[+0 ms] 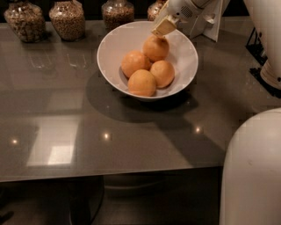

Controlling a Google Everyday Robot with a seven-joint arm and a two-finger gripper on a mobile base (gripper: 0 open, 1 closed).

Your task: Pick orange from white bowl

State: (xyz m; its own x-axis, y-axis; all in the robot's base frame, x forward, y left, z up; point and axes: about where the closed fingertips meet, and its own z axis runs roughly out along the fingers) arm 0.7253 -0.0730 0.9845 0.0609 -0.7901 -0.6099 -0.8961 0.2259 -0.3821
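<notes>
The gripper (161,30), a blunt tan-padded tip on a smooth white arm (189,8), sits at the top centre of the frame, over the far rim of the white bowl (109,46). Its tip touches the top of the orange (156,49), a round, matte-skinned fruit at the back of the bowl; whether the gripper is clamped on it, I cannot tell. Three more oranges (142,82) cluster just in front of it, touching one another. The bowl is wide, glossy and curved, resting on a dark grey polished table (66,110) that mirrors ceiling lights. Along the upper left edge stand rounded glass jars (67,18) filled with grain. The robot's smooth white body (252,171) fills the lower right corner
</notes>
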